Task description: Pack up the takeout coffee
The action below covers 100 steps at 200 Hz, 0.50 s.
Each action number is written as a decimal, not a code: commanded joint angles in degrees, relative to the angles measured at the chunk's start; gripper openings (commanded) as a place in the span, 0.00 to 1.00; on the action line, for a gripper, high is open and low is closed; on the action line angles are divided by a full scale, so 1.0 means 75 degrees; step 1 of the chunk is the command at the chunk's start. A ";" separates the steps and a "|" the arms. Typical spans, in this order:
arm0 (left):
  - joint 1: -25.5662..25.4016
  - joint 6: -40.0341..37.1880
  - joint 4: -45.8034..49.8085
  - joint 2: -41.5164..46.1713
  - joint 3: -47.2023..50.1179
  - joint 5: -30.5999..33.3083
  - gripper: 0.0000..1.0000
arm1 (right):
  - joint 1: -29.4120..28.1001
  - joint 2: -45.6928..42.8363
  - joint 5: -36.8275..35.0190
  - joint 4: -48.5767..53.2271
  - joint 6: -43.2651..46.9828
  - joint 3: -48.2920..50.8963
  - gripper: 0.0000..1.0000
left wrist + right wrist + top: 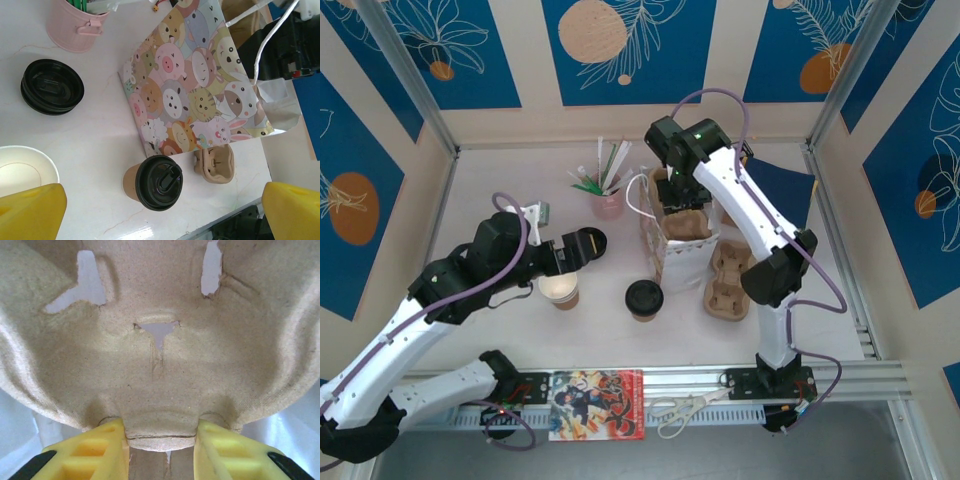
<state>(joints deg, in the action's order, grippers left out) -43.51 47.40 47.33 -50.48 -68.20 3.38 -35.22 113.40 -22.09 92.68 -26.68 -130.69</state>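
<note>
So you're looking at a left arm (395, 340) and a right arm (745, 200), both sporting white link shells with chunky black joint housings. Lilac cables (715, 91) are looping along each one, and a little green light (698, 128) is glowing on the right arm's wrist block. The left gripper (583, 246) is showing a black body, while the right gripper (160, 440) fingers (90, 452) are rocking bright yellow pocketed plastic with black bits at the base.

Stretching the left arm (440, 300) in from the lower left of the top view, elbow bent, holding the left gripper (582, 245) spread wide near centre. Arching the right arm (760, 240) from lower right toward upper centre, pointing the right gripper (672, 195) downward, pinching a pulp tray (160, 365) rim between yellow fingers (90, 452).
</note>
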 commanded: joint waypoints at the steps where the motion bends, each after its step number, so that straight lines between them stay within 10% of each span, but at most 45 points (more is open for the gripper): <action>1: 0.0120 -0.0173 -0.0145 -0.0031 0.0097 -0.0175 1.00 | -0.0119 -0.0465 -0.0330 0.0479 -0.0068 0.0090 0.34; 100: 0.0249 -0.0390 -0.0250 -0.0188 0.0069 -0.0276 1.00 | -0.0058 -0.0420 -0.0172 0.0205 0.0087 0.0765 0.34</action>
<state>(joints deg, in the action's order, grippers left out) -43.09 47.07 46.70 -51.00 -67.51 2.72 -36.07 110.80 -24.01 92.84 -26.44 -125.60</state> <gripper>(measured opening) 0.998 0.340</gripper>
